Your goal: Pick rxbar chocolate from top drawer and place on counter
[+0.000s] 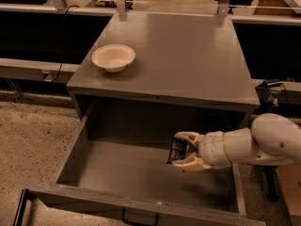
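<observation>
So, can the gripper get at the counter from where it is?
Likely yes: the gripper holds the bar in the open drawer, forward of the counter's edge; the bowl sits far left.

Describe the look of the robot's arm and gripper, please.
The arm is smooth, off-white, with thick rounded segments and a bulbous joint. The gripper, over the open top drawer, has two curved cream fingers. No cables or markings show on them.

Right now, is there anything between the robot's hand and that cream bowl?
Only bare counter, its front edge and some of the drawer's inside, in the camera view. The hand, shut on the rxbar chocolate, is inside the open top drawer; the bowl sits above.
</observation>
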